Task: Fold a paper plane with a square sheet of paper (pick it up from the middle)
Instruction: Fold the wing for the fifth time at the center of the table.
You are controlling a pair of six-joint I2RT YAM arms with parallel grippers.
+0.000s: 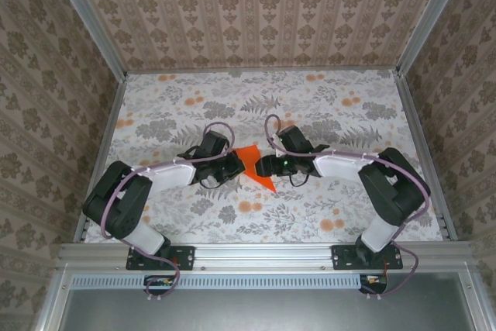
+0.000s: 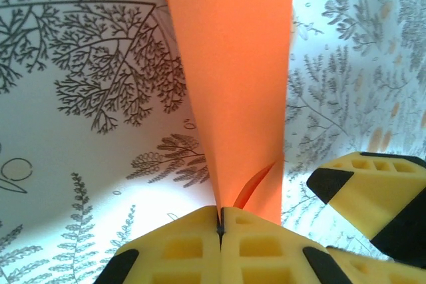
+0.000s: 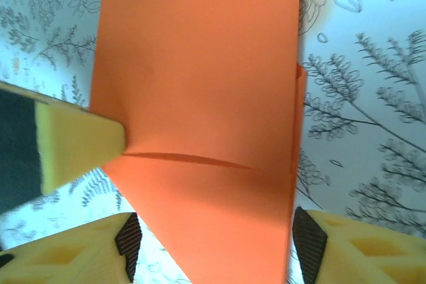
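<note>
Paper plane pinched by closed left hand, open right hand straddling it over floral table.

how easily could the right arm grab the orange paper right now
Probably yes: the right tool is open with the orange paper between its fingers, nothing in the way; the left tool is shut on it.

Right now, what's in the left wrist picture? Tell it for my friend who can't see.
The left gripper is pinched shut on a folded orange paper, which stretches away over a flowery tablecloth. A yellow finger of the right arm hangs at the lower right, apart from the paper.
</note>
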